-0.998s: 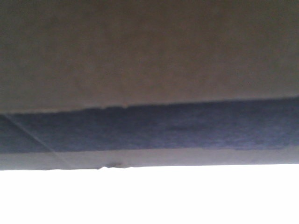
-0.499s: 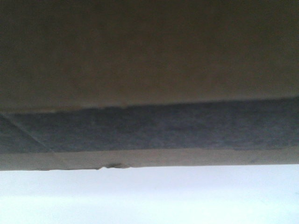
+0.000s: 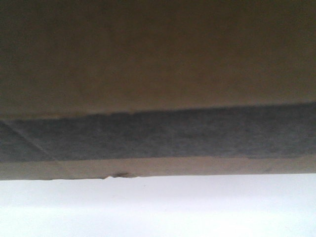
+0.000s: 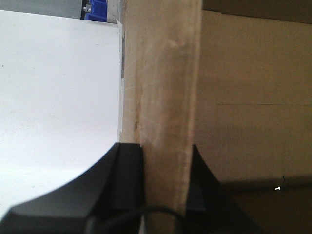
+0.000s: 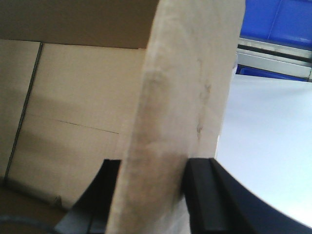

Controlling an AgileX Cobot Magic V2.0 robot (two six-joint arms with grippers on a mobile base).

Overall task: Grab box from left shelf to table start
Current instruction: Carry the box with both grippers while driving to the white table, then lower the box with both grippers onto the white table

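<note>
Box (image 3: 158, 59) of large brown corrugated cardboard fills the upper front view, a black printed panel (image 3: 163, 133) running across its face. Its lower edge lies along the plain white table (image 3: 158, 207); whether it rests there or hangs just above cannot be told. Both wrist views look into the open box, where only brown cardboard walls and a shadowed floor show. The left claw (image 4: 163, 161) is clamped on one upright box wall (image 4: 161, 87), one black finger outside over the table (image 4: 58, 97) and the other inside. The right claw (image 5: 155, 170) pinches the opposite wall (image 5: 190, 73) the same way, beside the table (image 5: 263, 136). Blue plastic bins (image 5: 278, 19) stand beyond.
</note>
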